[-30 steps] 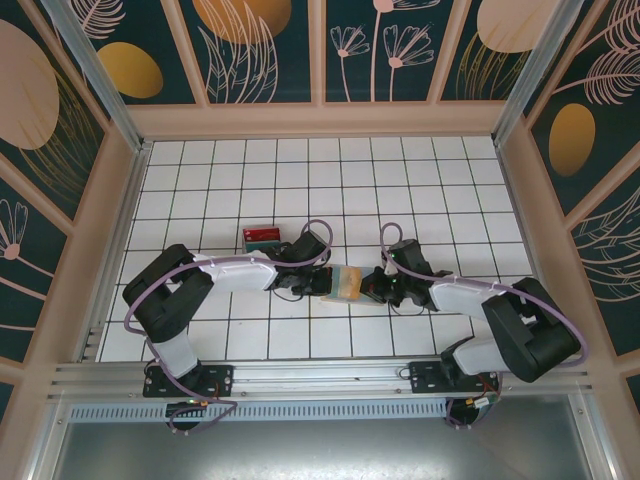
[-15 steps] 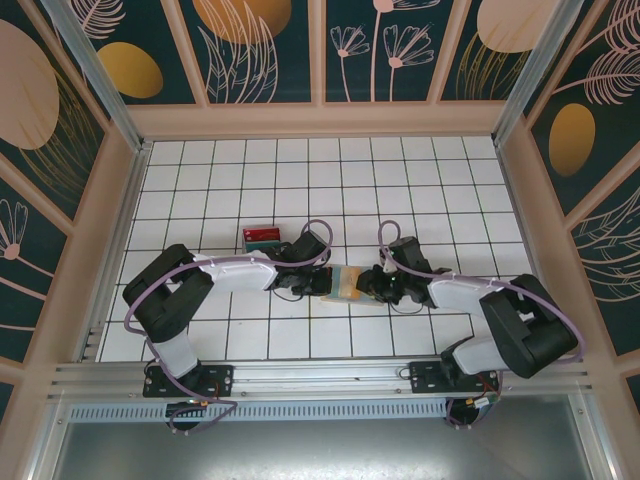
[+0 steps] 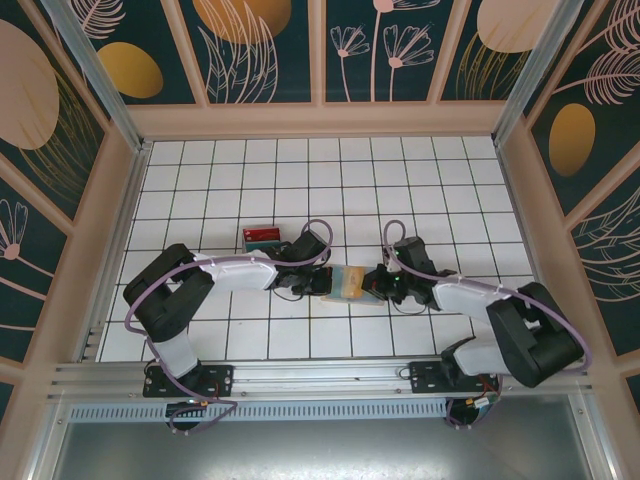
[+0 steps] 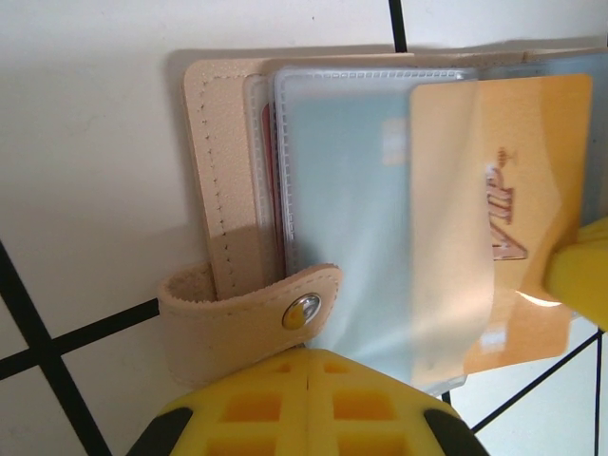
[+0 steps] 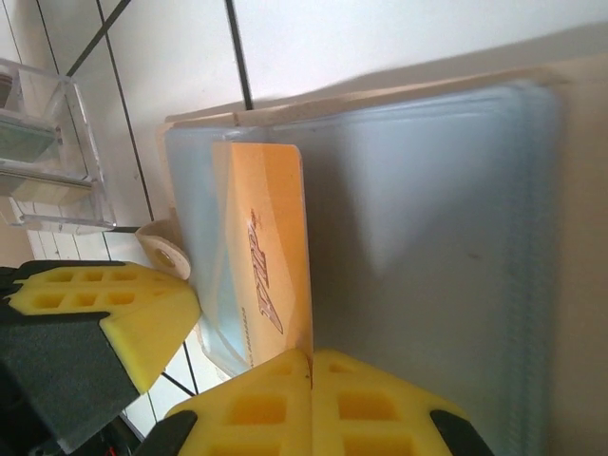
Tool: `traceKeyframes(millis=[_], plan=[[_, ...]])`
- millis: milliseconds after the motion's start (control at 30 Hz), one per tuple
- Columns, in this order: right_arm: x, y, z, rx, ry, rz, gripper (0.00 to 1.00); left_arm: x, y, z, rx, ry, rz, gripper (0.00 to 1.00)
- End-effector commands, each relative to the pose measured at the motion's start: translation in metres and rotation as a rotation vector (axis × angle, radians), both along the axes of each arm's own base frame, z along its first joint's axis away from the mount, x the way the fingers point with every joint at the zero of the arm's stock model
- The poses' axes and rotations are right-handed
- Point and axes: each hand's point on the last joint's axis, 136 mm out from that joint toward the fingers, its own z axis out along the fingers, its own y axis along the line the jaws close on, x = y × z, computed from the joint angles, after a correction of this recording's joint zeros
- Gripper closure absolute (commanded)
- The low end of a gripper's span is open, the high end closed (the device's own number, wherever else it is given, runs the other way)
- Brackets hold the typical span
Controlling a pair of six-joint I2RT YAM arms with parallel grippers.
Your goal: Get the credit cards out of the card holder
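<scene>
We see the card holder point(image 3: 347, 281) lying open mid-worktop point(image 3: 400, 180): grainy stitched tan leather, frosted plastic sleeves point(image 4: 361, 209), a snap strap point(image 4: 237, 318); a glossy orange card point(image 4: 532, 180) juts out; the left hand point(image 4: 309, 380) is clamped on the holder's edge; the right hand point(image 5: 309, 380) is pinched tight on the card.

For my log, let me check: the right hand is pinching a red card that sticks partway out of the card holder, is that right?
Not quite. The right hand is pinching a tan-orange card, not a red one; the right wrist view shows it. It does stick partway out of the card holder.
</scene>
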Motion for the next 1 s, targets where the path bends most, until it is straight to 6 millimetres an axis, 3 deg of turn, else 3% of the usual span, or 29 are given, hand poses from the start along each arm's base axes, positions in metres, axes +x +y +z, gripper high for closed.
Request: traceKeyframes(millis=[0,200,333,433,500,767,967], plan=[[-0.008,-0.021,-0.009,-0.057,0.013,-0.030,1.00,-0.008,0.019,-0.027,0.104,0.053,0.004,0.96],[-0.009,-0.034,0.002,-0.054,-0.024,-0.044,1.00,-0.005,0.014,-0.023,0.093,0.047,0.001,0.93],[-0.006,-0.036,0.017,-0.048,-0.074,-0.044,1.00,0.001,0.008,-0.007,0.063,0.026,0.007,0.79],[-0.002,-0.037,0.030,-0.048,-0.113,-0.041,1.00,0.001,0.005,0.008,0.031,0.018,0.014,0.63],[0.001,-0.037,0.039,-0.046,-0.139,-0.039,1.00,0.009,-0.006,0.031,-0.022,-0.011,0.018,0.55],[0.017,-0.022,0.088,0.053,-0.278,-0.008,1.00,0.026,-0.033,0.105,-0.224,-0.082,0.040,0.54],[0.021,-0.003,0.132,0.226,-0.378,0.047,1.00,0.044,-0.030,0.145,-0.433,-0.095,0.108,0.53]])
